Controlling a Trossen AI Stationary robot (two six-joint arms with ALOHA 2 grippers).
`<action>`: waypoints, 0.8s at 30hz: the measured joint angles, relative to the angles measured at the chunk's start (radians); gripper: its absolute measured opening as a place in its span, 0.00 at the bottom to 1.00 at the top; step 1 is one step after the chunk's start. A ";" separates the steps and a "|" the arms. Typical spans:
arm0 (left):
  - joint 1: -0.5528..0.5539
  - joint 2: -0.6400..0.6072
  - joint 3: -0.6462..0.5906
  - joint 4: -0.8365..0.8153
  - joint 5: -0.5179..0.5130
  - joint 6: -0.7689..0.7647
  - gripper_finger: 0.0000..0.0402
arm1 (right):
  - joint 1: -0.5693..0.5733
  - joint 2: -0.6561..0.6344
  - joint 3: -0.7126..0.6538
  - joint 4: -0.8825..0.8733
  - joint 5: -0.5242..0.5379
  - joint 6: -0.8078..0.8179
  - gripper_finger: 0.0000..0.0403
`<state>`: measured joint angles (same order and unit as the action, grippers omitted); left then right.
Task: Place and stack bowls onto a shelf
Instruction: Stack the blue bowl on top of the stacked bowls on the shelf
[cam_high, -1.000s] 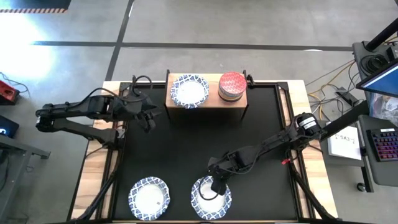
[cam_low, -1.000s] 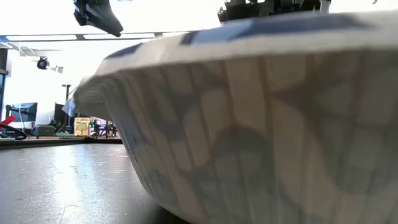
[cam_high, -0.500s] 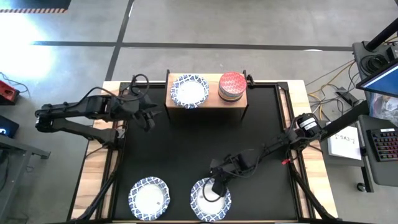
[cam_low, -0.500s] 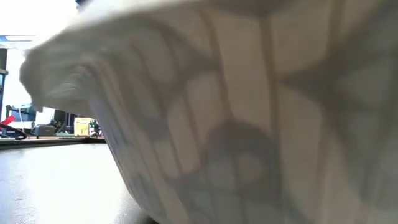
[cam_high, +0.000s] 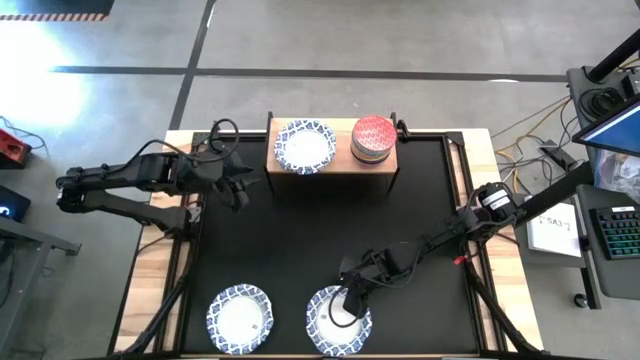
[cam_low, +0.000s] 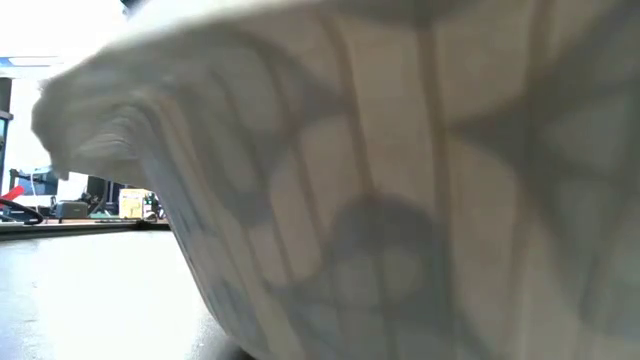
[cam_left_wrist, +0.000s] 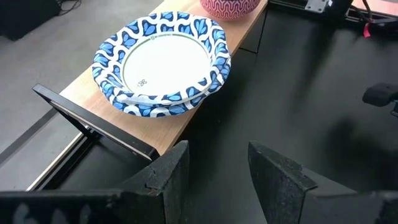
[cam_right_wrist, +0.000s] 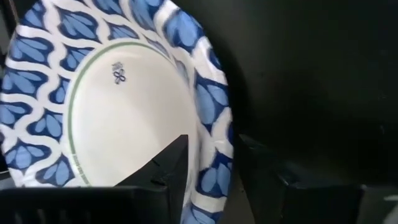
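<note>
Pinching the rim of the near bowl on the desk

My right hand (cam_right_wrist: 211, 168) straddles the blue-patterned rim of the bowl (cam_high: 338, 322), fingers apart, narrower than a second ago and a touch lower; I'd seat the rim deep before lifting toward the shelf (cam_high: 275, 160). My left hand (cam_left_wrist: 217, 171) waits just beside the shelf, fingers parted around nothing.
</note>
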<state>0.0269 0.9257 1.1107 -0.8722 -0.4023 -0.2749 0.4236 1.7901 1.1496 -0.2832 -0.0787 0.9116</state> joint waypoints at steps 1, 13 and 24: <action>0.000 0.000 0.000 0.000 0.000 0.000 0.37 | 0.001 0.000 0.000 0.011 -0.002 -0.005 0.29; 0.000 0.000 0.000 0.006 0.001 0.000 0.37 | 0.002 0.000 0.001 0.034 -0.036 -0.030 0.03; -0.014 0.002 0.000 0.016 0.061 -0.034 0.37 | -0.061 -0.038 0.078 -0.033 -0.043 -0.168 0.02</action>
<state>0.0130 0.9275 1.1107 -0.8564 -0.3412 -0.3085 0.3623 1.7522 1.2279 -0.3164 -0.1216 0.7435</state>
